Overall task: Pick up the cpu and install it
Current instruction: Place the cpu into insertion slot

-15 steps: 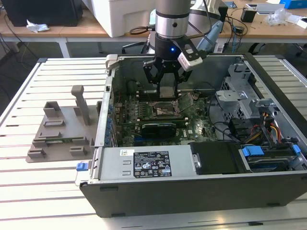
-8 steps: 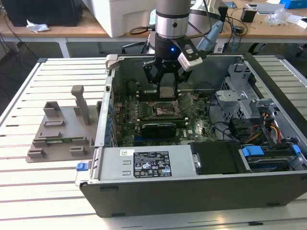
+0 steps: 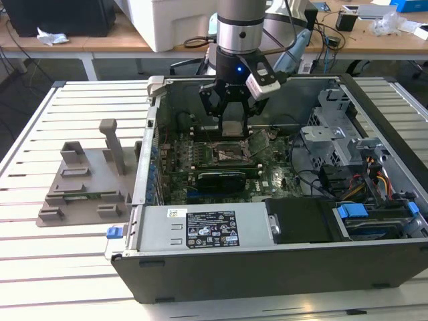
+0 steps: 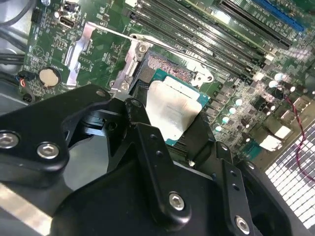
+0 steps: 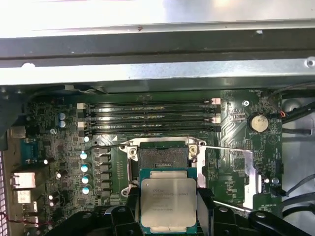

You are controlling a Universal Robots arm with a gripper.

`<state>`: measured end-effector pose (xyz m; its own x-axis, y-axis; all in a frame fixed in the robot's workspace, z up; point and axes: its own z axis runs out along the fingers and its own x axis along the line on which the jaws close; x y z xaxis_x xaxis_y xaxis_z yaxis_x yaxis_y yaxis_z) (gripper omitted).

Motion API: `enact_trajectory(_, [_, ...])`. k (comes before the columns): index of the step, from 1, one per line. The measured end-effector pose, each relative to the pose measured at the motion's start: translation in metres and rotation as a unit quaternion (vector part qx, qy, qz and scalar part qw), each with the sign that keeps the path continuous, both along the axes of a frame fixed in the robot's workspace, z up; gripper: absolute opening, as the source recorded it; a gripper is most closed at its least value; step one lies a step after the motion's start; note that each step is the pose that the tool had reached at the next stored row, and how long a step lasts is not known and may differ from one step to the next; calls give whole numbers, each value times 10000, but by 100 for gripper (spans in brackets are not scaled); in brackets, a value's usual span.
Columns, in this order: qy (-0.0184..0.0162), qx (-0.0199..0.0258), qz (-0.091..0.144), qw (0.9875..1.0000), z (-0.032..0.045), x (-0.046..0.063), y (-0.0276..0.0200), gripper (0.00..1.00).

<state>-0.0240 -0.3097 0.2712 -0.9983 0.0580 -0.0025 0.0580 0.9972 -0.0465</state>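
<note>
Exterior view: gripper (image 3: 235,132) clamped on cpu (image 3: 234,127), held flat just above open socket (image 3: 232,152) mid-motherboard inside case (image 3: 281,267), likely level for drop-in. White label (image 3: 210,229) along case's front edge, print too small.
Second wrist view: fingers (image 4: 201,140) pinch cpu's opposite edges, probably sparing underside contacts.
First wrist view: cpu lid carries print, not read; socket uncovered.

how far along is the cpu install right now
Done: the cpu is picked up, with the gripper shut on its edges. In hand: it hangs inside the computer case, above the socket. Left: seating it. The socket is open with its contact field bare, so the chip is not yet in.
</note>
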Motion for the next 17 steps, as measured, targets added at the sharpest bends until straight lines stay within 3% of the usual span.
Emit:
enact_trajectory(2, [0, -5, -237, 9997, 0, 0, 0, 54])
enact_trajectory(4, [0, -8, -641, 9979, 0, 0, 0, 54])
enact_trajectory(8, [-1, -22, -925, 9957, -1, 0, 0, 54])
enact_trajectory(11, [-3, -56, -1272, 9919, 0, 0, 0, 54])
enact_trajectory(17, [-6, -92, -1637, 9865, -1, 1, 0, 54])
